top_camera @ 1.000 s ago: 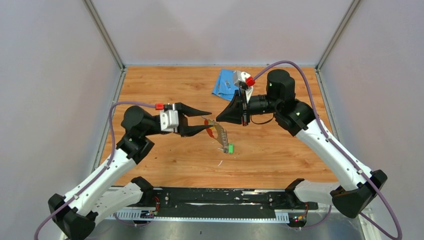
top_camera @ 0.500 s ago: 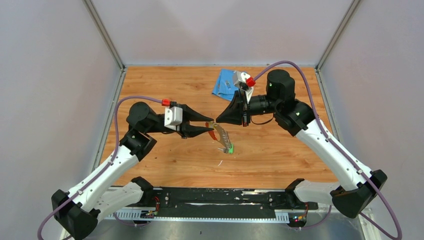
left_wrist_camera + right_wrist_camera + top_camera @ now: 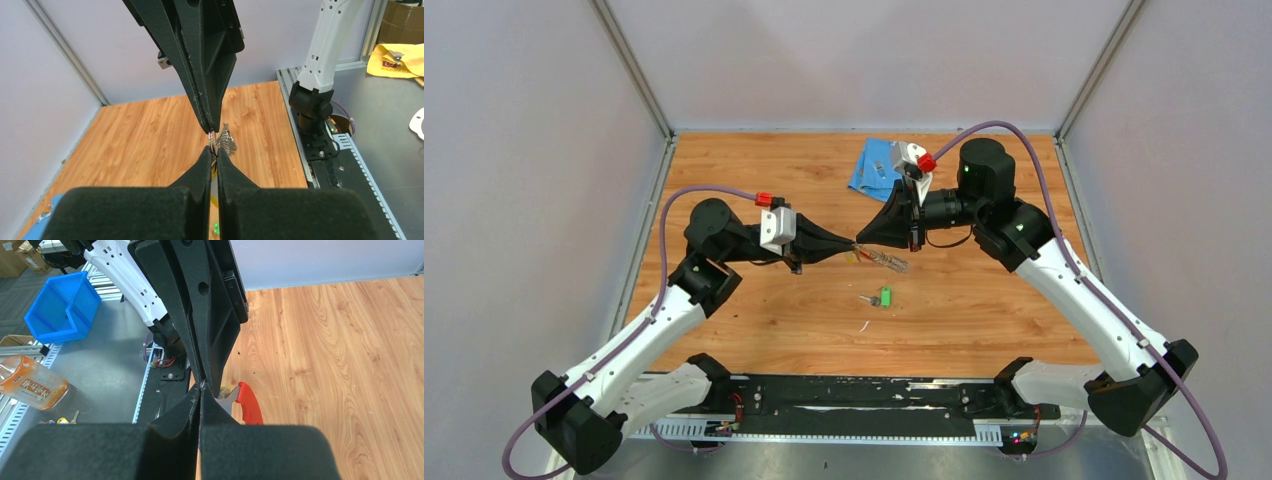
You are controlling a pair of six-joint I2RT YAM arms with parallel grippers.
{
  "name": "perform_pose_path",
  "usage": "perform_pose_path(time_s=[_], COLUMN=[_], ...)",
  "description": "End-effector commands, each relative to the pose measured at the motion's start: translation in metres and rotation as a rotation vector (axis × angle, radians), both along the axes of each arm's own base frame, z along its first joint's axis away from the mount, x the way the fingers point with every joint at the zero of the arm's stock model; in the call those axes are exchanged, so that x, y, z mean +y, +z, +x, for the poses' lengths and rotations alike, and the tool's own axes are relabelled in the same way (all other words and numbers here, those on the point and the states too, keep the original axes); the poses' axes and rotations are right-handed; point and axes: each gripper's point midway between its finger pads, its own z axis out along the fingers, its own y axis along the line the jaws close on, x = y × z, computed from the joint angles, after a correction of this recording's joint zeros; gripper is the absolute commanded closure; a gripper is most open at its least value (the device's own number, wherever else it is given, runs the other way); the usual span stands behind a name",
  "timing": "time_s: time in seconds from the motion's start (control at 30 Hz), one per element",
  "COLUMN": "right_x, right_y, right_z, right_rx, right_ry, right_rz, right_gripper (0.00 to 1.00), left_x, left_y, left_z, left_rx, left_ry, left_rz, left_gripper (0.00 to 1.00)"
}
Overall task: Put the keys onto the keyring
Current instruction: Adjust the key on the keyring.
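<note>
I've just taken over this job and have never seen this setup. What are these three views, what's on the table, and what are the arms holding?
A left arm and a right arm are bolted at the near edge of a wooden table. The wide picture comes from a fixed camera above and behind them. The other two come from a camera on each wrist, looking along its own black fingers. The left gripper and right gripper are both shut, tip to tip, pinching one end of the keyring, which sticks out above the table. A green key lies loose on the wood below it. A blue cloth lies at the far side.
</note>
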Motion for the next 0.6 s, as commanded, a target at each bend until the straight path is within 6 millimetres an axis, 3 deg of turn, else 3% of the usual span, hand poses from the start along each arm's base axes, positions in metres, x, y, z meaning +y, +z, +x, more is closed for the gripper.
perform_pose_path(time_s=[0.0,0.17,0.37,0.43,0.57], right_x=[0.000,-0.002,-0.016,-0.020,-0.022], right_y=[-0.002,-0.003,-0.008,-0.007,-0.008], right_z=[-0.002,-0.001,0.010,0.012,0.018], right_rx=[0.004,-0.011,-0.104,-0.151,-0.222], right_ry=[0.017,0.000,-0.091,-0.094,-0.083], right_rz=[0.009,-0.010,-0.099,-0.127,-0.171], right_gripper=[1.00,0.96,0.53,0.45,0.43], left_x=[0.000,-0.001,-0.001,-0.001,-0.001], left_y=[0.011,0.011,0.003,-0.002,-0.009], left_z=[0.004,0.002,0.007,0.008,0.008], left_rx=[0.006,0.058,0.124,0.148,0.182], left_ry=[0.011,0.002,-0.005,-0.001,0.000], left_rz=[-0.012,-0.010,0.029,0.055,0.094], left_gripper=[1.00,1.00,1.00,1.00,1.00])
